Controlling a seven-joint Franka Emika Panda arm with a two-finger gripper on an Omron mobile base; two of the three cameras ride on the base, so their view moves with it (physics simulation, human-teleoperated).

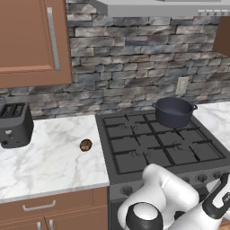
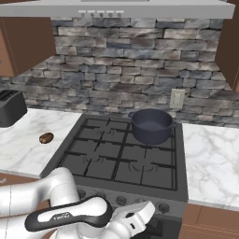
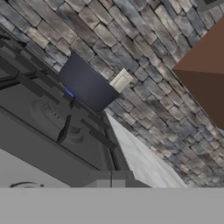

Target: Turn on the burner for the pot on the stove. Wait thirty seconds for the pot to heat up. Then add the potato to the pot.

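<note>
Turning on: the step in hand looks like the first one, lighting the burner under the pot; a small blue flame already shows beneath it in the hand view.
Stove (image 1: 134, 148): one black gas range between two marble counters, grates dark, knob panel along its front edge.
Pot (image 1: 174, 111): one, dark blue-grey, on the back right grate close to the stone wall, lid off; the hand view has it at the far end of the grates (image 3: 85, 83).
Burner: the one beneath the pot is hidden by it; I judge the knob for the back right is the one wanted, and which knob that is cannot be read from here.
Gripper (image 2: 140, 215): one, low in front of the knob panel, jaws closed together with nothing between them.
Doing it well: a closed hand cannot pinch a knob, so part the jaws first, line up square on the knob, then twist without slipping onto a neighbour.
Knobs (image 2: 163, 207): about five along the panel, some hidden by the arm.
Potato (image 1: 86, 145): one, on the left counter just beside the stove, well apart from the pot.
</note>
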